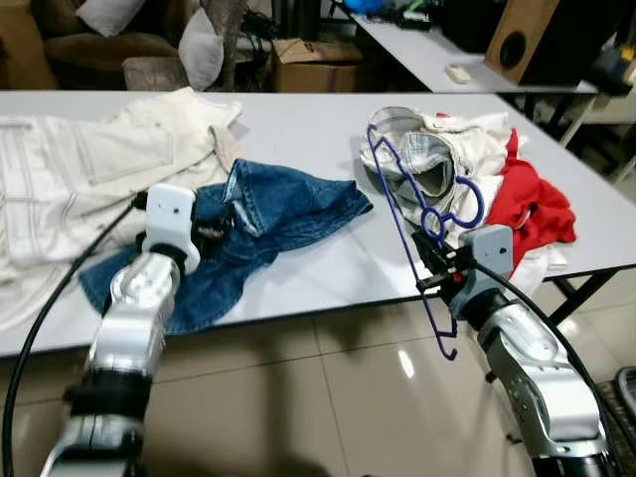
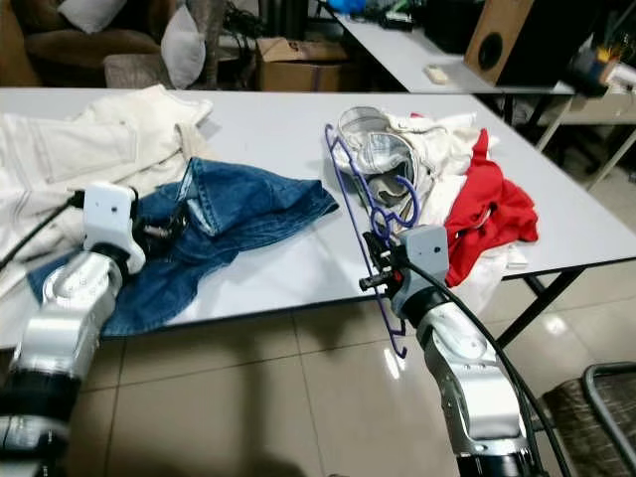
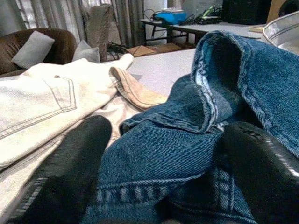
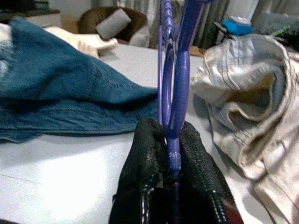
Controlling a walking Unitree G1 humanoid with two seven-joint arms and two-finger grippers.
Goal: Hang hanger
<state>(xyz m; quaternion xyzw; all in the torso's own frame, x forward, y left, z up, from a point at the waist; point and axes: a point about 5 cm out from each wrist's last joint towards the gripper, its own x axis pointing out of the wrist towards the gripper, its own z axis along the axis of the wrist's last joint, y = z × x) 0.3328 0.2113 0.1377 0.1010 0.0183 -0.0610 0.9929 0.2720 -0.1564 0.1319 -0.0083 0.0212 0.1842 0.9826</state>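
My right gripper (image 1: 434,266) is shut on a thin purple hanger (image 1: 397,214) at the table's front edge. The hanger stands tilted, its hook (image 1: 459,211) near a heap of clothes and its lower end hanging past the edge. In the right wrist view, the hanger (image 4: 175,93) is pinched between the two black fingers (image 4: 145,149). My left gripper (image 1: 214,231) rests open against crumpled blue jeans (image 1: 288,214). In the left wrist view, denim (image 3: 163,158) lies between the spread fingers (image 3: 70,172).
White trousers (image 1: 70,169) cover the left of the white table (image 1: 298,129). A heap with a red garment (image 1: 532,214) and pale clothes (image 1: 427,159) lies on its right. Behind stand a second table with a speaker (image 1: 517,40), a cardboard box (image 1: 313,65) and a sofa (image 1: 99,45).
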